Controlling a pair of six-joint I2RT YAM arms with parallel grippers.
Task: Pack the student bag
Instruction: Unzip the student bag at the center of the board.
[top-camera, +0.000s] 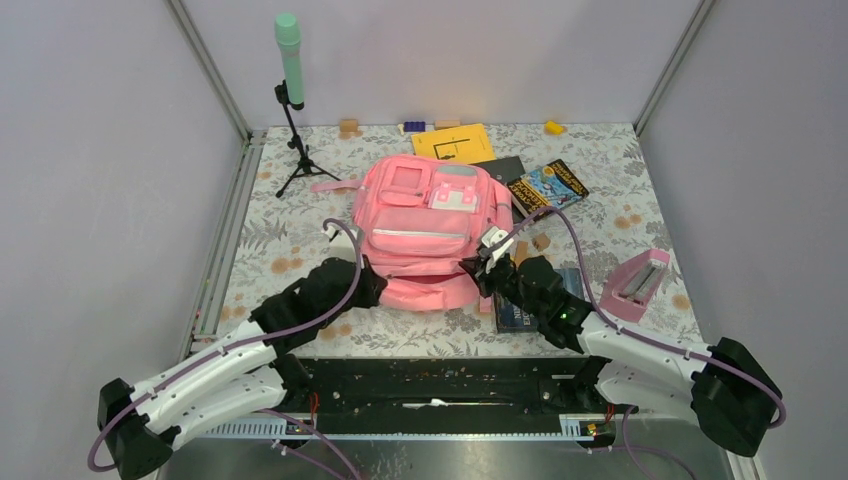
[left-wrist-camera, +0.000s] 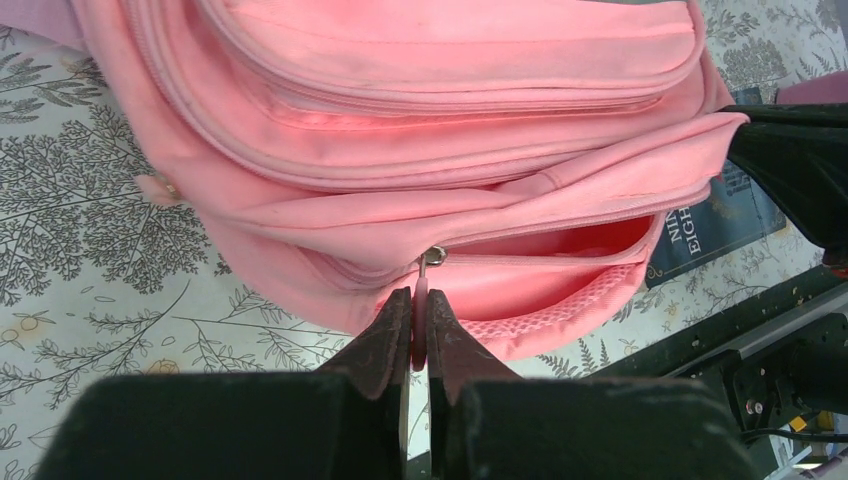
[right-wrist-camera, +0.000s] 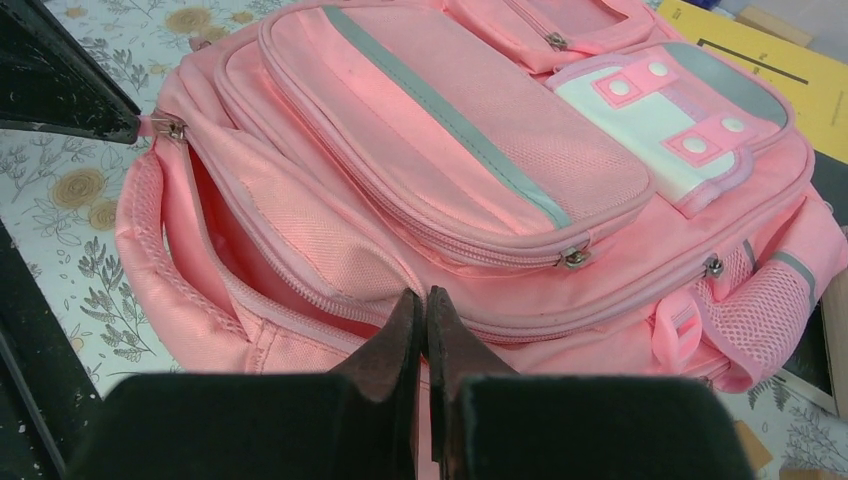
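Pink student bag (top-camera: 420, 235) partly unzipped, nothing visibly packed: left claw (left-wrist-camera: 418, 302) pinches its zipper pull (left-wrist-camera: 427, 275), right claw (right-wrist-camera: 424, 302) clamps the opening's edge; books (top-camera: 553, 185) lie beyond the claws.

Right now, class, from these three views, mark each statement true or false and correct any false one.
1. The left gripper pinches the zipper pull of the student bag. True.
2. The bag's main compartment is zipped fully shut. False: the main compartment gapes open.
3. The right gripper is shut on the bag's fabric edge. True.
4. A yellow book lies inside the bag. False: the yellow book lies on the table behind the bag.
5. The green microphone lies flat. False: the green microphone stands upright on its tripod.
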